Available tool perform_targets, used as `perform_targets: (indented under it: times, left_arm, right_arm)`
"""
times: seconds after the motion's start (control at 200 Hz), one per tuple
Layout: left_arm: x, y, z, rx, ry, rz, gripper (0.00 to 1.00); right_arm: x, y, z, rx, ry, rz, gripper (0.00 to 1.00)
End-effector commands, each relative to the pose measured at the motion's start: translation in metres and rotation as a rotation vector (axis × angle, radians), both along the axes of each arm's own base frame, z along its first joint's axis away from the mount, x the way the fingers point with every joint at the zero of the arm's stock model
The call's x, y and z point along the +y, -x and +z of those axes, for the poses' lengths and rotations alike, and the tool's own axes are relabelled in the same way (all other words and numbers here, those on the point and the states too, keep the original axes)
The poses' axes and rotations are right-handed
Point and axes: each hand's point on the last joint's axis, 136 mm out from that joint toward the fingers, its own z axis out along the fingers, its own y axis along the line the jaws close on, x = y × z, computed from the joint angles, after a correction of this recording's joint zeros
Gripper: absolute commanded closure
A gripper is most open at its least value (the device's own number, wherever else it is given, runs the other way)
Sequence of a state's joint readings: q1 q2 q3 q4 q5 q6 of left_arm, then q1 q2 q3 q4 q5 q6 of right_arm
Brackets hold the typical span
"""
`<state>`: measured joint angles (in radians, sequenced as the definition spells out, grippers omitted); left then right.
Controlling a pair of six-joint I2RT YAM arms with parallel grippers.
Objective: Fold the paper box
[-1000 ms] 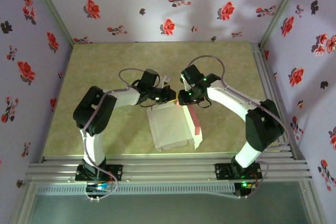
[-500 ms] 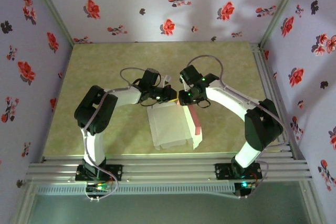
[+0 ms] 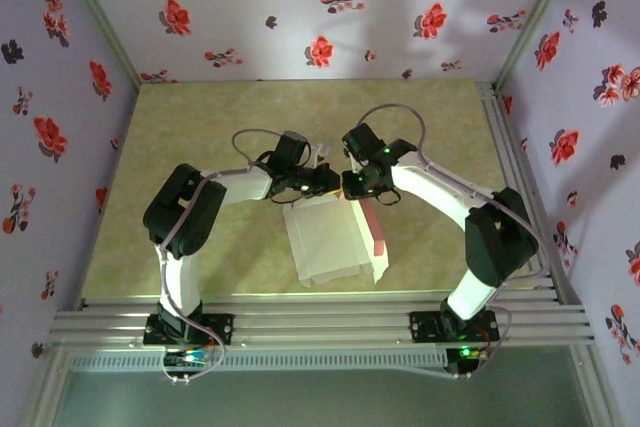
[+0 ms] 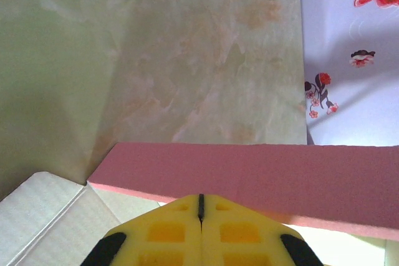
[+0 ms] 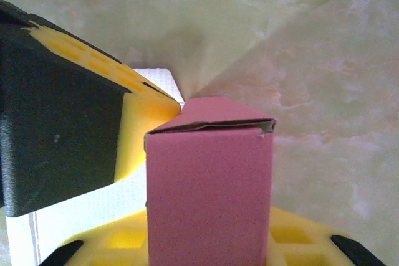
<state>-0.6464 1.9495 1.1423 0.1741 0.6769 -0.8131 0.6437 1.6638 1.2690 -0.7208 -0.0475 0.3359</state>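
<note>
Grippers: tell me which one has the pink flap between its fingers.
The right gripper: a pink flap of the paper box rises from between its yellow fingers. The left gripper has its fingers pressed together, the pink panel lying beyond their tips.
</note>
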Motion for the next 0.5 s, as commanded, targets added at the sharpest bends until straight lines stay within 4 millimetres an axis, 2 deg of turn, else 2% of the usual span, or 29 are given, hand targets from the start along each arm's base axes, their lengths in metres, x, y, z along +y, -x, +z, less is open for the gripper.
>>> perform_targets:
  times: [0.0, 0.375, 0.495]
  left_arm:
    - [-0.033, 0.015, 0.021, -0.046, 0.082, -0.083, 0.98]
    - [-0.037, 0.001, 0.015, -0.051, 0.035, 0.027, 1.00]
    - [-0.033, 0.000, 0.015, -0.063, 0.024, 0.049, 1.00]
  right_arm:
    - [0.046, 0.007, 0.004, 0.021, -0.139, 0.103, 0.70]
    - [0.054, 0.015, 0.002, 0.036, -0.151, 0.140, 0.71]
    - [0.044, 0.007, 0.003, 0.001, -0.098, 0.101, 0.71]
